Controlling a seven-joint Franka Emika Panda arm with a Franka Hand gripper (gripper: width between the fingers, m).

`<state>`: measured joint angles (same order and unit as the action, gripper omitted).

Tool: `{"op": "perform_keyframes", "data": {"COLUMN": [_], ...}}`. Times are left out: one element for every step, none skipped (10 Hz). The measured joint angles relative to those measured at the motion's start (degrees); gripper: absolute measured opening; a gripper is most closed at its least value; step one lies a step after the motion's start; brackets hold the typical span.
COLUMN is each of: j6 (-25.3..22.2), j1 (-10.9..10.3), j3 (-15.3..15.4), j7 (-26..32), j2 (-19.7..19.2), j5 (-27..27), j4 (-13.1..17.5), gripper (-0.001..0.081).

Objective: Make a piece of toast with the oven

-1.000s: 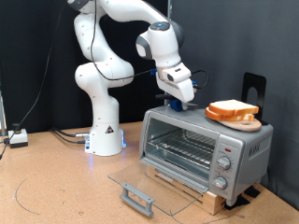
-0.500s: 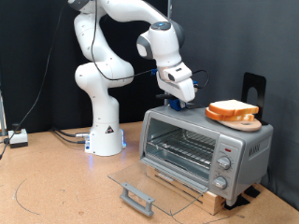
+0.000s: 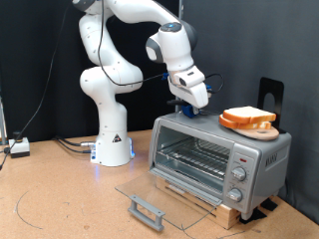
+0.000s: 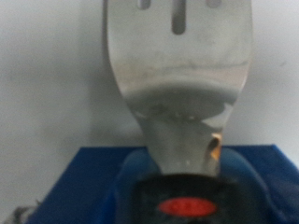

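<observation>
A dark backdrop [image 3: 259, 40] fills the background behind the scene, evenly lit with only soft shadows. The brown fibreboard desk [image 3: 60, 199] covers the lower part of the exterior view, and a thin curved line is drawn on it near the exterior view's bottom left. At the left edge, dark cables [image 3: 30, 119] hang down to a small white box [image 3: 19, 147] on the desk.

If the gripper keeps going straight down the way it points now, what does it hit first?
Most likely the oven: the gripper hangs low over the roof's left part in the exterior view, spatula leading. Depth is unclear.
</observation>
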<state>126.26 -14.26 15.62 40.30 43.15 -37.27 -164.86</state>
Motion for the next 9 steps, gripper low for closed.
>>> {"op": "perform_keyframes", "data": {"j6": [0.0,-0.1,-0.9,-2.5,-4.8,-6.7,-6.6,-4.5,-2.5], "j1": [0.0,-0.1,-0.3,-0.3,-0.2,-0.2,-0.2,0.3,1.3], "j3": [-0.5,-1.3,-2.3,-3.3,-4.4,-5.2,-5.1,-4.7,-4.7], "j7": [0.5,1.2,1.4,1.4,1.3,1.3,1.3,-0.1,-1.9], "j2": [1.1,2.7,4.6,6.6,8.4,10.1,9.8,9.7,10.1], "j5": [-1.5,-2.8,-3.5,-3.6,-3.6,-3.6,-3.5,-3.7,-4.2], "j4": [0.2,0.4,0.7,1.0,1.4,1.4,1.7,1.8,1.8], "gripper": [0.0408,0.0408,0.0416,0.0416,0.0416,0.0416,0.0416,0.0416,0.0416]}}
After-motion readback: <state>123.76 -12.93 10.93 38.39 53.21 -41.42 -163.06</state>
